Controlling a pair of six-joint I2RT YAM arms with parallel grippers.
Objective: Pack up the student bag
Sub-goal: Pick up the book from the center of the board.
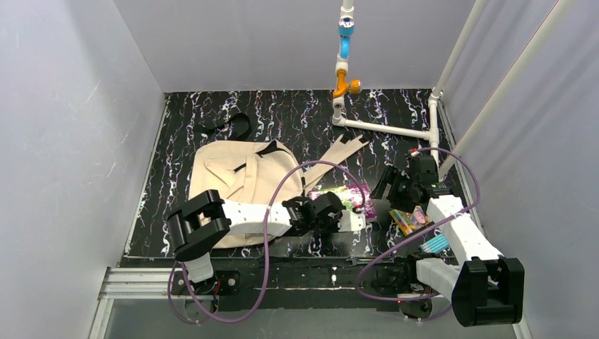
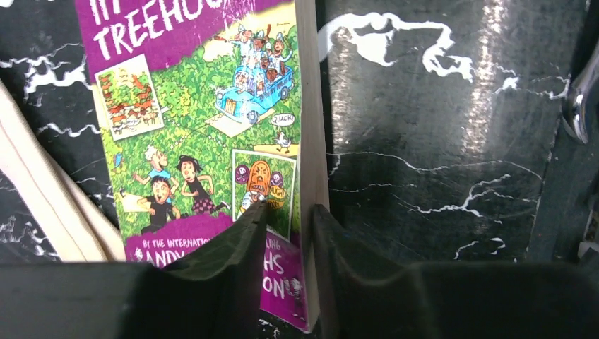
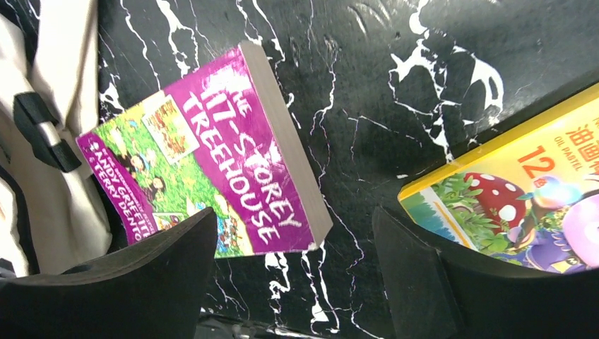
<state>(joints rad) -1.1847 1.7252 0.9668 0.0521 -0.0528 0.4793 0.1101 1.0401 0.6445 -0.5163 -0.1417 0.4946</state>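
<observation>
Black table, student bag seemingly unpacked.
Book is pinched by left gripper; right gripper is spread open, empty.

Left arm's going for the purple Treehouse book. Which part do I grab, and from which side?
Take the Treehouse book by its cream page edge, near the lower corner, coming in from the table side. The spine side lies by the beige bag strap, likely leaving little room there, while the page edge is free. The left end effector straddles that edge.
</observation>
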